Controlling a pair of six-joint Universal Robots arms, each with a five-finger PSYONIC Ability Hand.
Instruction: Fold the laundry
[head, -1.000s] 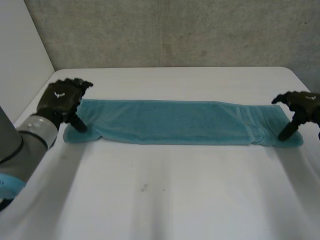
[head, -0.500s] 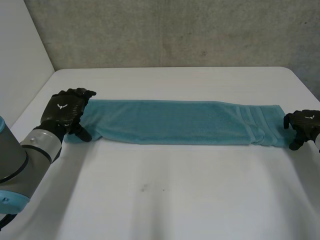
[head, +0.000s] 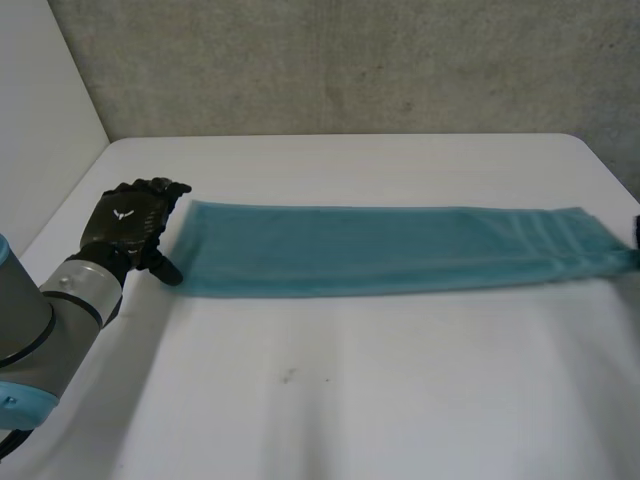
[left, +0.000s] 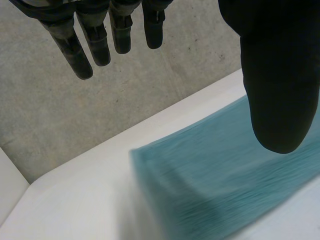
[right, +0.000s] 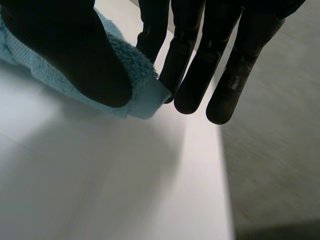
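A teal towel (head: 380, 248), folded into a long strip, lies stretched across the white table (head: 350, 400). My left hand (head: 128, 222) rests just beside the strip's left end, holding nothing. In the left wrist view its fingers (left: 95, 35) and thumb are straight and spread, with the towel (left: 225, 185) lying beyond them. My right hand (head: 636, 232) is at the strip's right end, by the table's right side. In the right wrist view, the thumb (right: 75, 55) and fingers pinch the end corner of the towel (right: 142, 95).
A grey concrete wall (head: 350, 60) stands behind the table and a white panel (head: 40, 120) at its left. The table's right edge (right: 220, 175) runs close under my right hand, with grey floor beyond it.
My right hand has shut on the towel's right end and drawn it to the right. The strip pulled flat and its left end slid out from under my left hand, which stayed put.
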